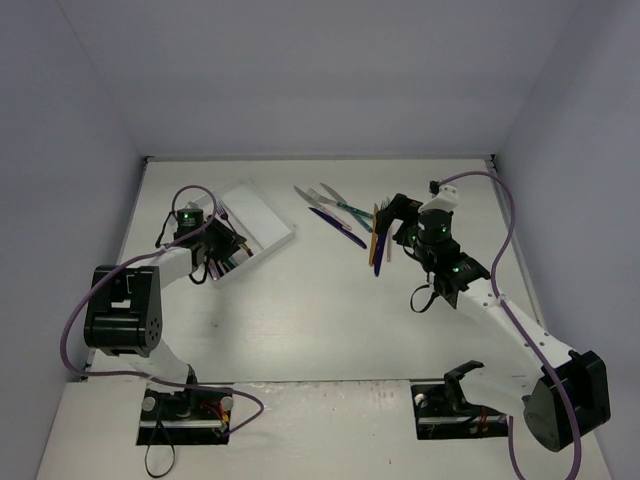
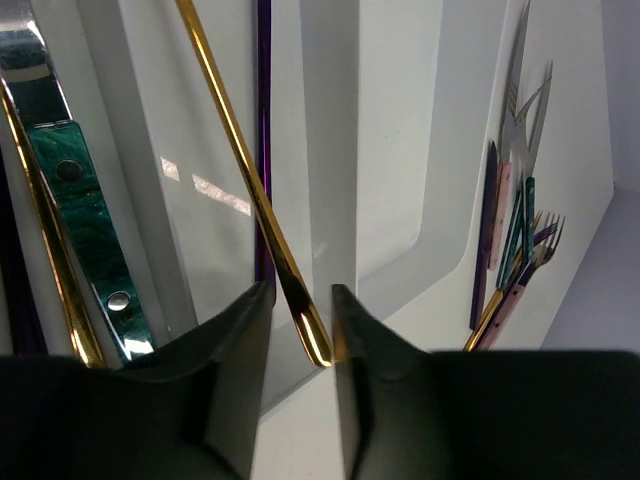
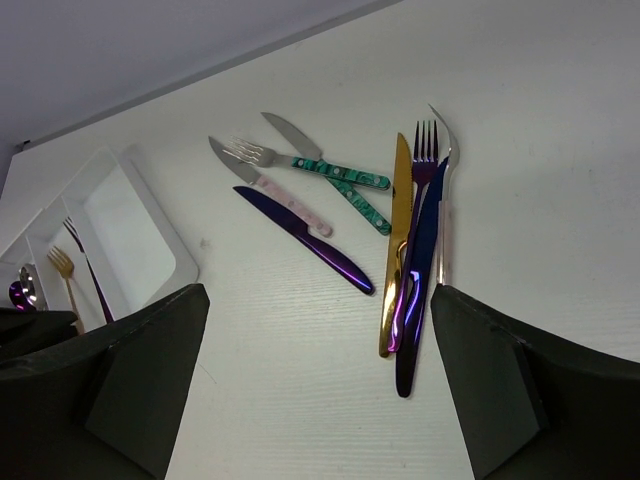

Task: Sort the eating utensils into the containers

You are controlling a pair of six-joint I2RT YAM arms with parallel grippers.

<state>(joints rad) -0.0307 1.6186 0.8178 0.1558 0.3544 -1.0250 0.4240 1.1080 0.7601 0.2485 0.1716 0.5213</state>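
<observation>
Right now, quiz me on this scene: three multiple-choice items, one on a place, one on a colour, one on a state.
1. Where does the white tray lie in the top view?
A. in the left half
B. in the right half
C. at the near edge, between the bases

2. What colour is the handle between the fingers of the left gripper?
A. silver
B. gold
C. pink

3. How is the right gripper?
A. shut on a fork
B. shut on a knife
C. wide open, empty

Key: 1 A, the tray lies left of centre. 2 B, the handle shines gold. 3 C, its fingers stand far apart above the loose utensils.
</observation>
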